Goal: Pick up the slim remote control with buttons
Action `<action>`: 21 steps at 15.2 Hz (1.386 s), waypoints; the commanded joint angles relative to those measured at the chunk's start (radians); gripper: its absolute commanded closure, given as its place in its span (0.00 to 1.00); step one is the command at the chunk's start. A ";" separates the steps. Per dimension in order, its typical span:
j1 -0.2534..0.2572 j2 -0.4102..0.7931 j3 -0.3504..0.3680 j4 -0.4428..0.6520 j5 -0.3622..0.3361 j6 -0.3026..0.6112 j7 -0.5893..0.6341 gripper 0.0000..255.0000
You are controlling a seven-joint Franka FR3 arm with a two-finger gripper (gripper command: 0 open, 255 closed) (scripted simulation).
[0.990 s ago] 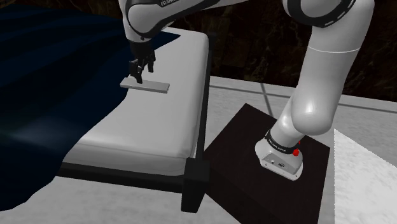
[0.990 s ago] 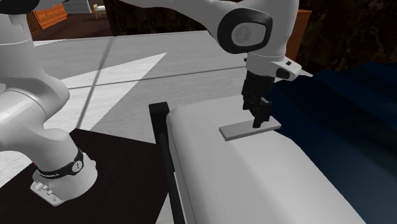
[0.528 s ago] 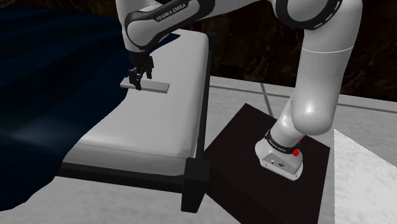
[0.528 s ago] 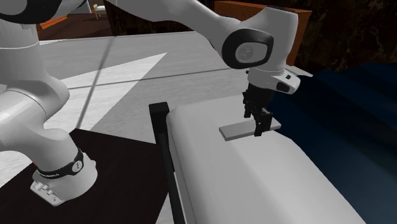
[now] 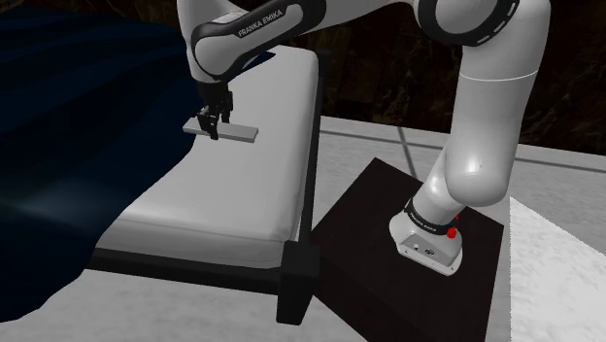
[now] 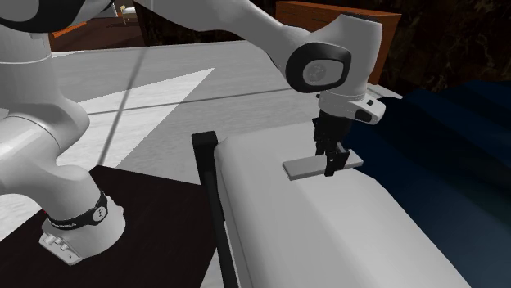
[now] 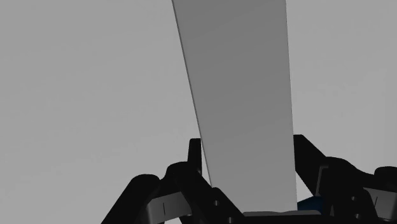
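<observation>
Bare mattress [image 5: 228,199] is spreading wide around the remote [image 5: 240,133], which is sitting toward its far end; the gripper [image 5: 208,132] is clasping one remote end, covering it.

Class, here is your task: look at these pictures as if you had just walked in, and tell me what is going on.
A white robot arm is set to pick up a slim, plain grey remote from a pale padded surface. Its black gripper is down over the remote, towards one end. In the wrist view the fingers press against both long edges. The remote seems to lie flat, not yet lifted.
</observation>
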 commanded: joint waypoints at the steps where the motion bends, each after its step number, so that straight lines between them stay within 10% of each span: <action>1: 0.000 0.002 0.000 0.000 0.000 0.000 0.000 1.00; 21: -0.003 -0.064 0.006 0.114 0.015 -0.180 -0.006 1.00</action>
